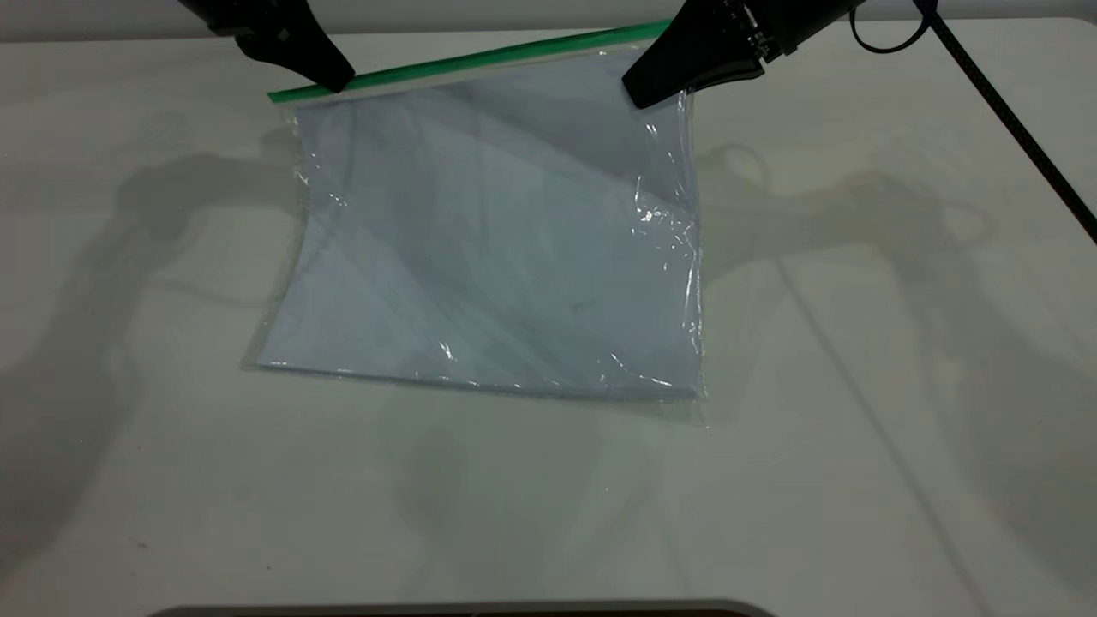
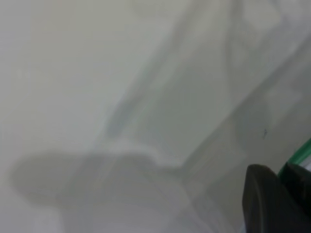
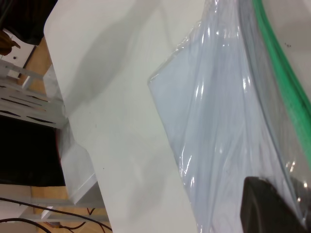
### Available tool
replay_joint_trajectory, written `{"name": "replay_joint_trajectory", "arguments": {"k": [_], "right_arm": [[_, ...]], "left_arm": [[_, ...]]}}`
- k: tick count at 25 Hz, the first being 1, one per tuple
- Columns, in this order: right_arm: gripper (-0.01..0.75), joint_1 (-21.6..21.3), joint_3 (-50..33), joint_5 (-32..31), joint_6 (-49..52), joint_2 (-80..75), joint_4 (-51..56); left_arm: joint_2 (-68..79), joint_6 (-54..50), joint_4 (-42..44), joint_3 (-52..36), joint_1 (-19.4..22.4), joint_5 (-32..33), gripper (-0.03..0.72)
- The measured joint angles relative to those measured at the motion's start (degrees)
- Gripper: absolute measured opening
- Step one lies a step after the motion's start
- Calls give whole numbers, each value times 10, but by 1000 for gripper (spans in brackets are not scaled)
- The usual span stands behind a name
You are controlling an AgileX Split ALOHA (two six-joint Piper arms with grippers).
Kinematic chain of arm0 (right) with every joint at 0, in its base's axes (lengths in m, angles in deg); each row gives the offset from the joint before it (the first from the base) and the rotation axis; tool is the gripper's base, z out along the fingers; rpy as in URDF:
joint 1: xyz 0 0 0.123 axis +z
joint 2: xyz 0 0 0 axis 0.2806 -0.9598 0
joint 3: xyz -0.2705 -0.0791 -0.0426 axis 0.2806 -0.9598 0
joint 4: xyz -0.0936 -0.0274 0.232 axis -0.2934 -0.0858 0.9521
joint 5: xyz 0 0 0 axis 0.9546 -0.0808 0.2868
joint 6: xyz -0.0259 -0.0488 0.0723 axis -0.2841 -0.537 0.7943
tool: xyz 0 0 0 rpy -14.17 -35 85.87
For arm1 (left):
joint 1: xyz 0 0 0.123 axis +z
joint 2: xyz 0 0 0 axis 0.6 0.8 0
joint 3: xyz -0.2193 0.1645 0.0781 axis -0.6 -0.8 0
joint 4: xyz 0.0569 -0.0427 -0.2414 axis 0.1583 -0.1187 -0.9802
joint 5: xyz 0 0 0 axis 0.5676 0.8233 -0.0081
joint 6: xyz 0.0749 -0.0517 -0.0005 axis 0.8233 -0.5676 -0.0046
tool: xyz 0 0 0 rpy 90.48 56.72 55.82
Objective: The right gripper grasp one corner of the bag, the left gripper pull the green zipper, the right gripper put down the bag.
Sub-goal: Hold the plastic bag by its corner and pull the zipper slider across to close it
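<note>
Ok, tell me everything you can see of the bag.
The bag is a large, flat, clear plastic pouch with pale paper sheets showing through. A green zipper lines its far edge. That edge is lifted, the near edge resting on the table. The right gripper holds one top corner; the left gripper sits at the zipper's other end.

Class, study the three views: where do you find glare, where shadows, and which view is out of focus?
Exterior view: white glare streaks on the bag, and soft grey arm shadows spread over the table. Left wrist view: out of focus throughout, the left gripper a dark blur beside a sliver of the green zipper. Right wrist view: sharper, with bright highlights along the plastic's creases.
</note>
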State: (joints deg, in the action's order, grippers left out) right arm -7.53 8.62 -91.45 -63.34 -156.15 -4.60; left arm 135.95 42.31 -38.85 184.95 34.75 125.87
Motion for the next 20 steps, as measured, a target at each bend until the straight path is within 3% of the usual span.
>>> {"name": "replay_joint_trajectory", "arguments": {"k": [20], "right_arm": [[34,-2,0,-1,0,0,-5]], "left_arm": [[0,-52,60,0,13,-15,90]]}}
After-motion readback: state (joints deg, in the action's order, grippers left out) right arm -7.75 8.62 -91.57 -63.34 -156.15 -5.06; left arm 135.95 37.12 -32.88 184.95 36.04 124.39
